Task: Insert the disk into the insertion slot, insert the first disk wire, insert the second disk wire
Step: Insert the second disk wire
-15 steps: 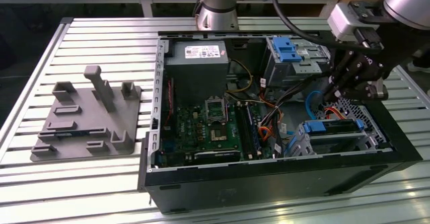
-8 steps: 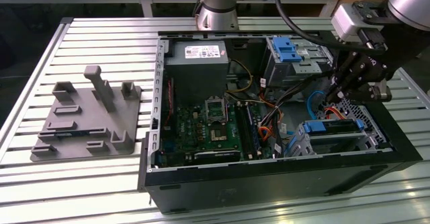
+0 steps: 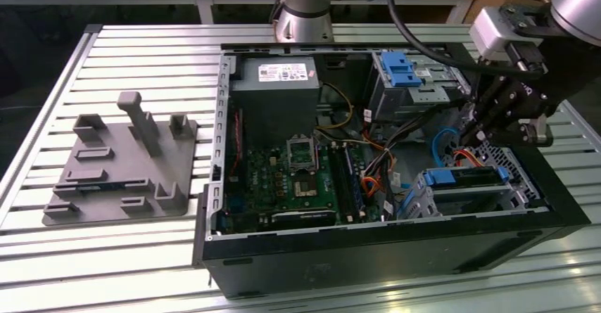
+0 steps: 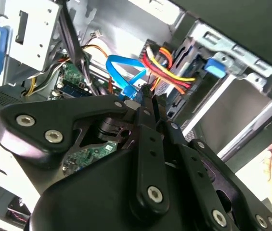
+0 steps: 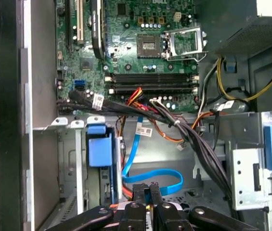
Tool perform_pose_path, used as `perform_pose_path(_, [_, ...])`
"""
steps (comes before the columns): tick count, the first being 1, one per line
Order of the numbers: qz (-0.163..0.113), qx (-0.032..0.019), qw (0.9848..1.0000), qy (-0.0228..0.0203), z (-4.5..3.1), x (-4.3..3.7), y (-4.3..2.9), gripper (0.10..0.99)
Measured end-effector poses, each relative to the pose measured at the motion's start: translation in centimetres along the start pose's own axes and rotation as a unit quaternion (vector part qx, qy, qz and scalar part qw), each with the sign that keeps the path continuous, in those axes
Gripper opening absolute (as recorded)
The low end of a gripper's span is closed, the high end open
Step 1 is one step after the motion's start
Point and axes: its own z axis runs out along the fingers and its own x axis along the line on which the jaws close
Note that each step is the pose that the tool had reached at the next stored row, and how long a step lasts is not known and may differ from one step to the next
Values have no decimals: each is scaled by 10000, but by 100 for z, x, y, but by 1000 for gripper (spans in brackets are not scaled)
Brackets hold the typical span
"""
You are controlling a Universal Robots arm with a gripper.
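The pincer (image 4: 143,96) is clenched, its two black fingers (image 5: 146,192) nearly together with a small gap between them, and at their tips sits the connector of the flat blue wire (image 4: 126,67), seemingly pinched there. That wire loops away from the tips across the floor of the open computer case (image 3: 395,246) in the first wrist view (image 5: 167,180). Just beyond the tips in the second wrist view, a bundle of red, yellow and orange wires (image 4: 167,74) runs toward the disk (image 4: 213,67), whose blue carrier end faces the pincer. The disk (image 3: 465,177) sits inside the insertion slot (image 3: 511,186), the silver cage just below the pincer (image 3: 474,133) in the exterior view. Farther off, past the cage, lies the green motherboard (image 5: 145,53). Well apart, outside the case at the exterior view's left, a grey fixture plate (image 3: 122,165) rests on the slatted table (image 3: 112,257).
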Motion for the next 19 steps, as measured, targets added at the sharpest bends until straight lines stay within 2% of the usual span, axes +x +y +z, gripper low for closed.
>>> perform_pose_path(3, [1, -2, 10000, 0, -5, 36, -48, 161])
perform_pose_path(15, [38, 2, 10000, 4, 1, 66, -34, 161])
perform_pose_path(19, [49, 4, 10000, 7, 4, 106, -31, 161])
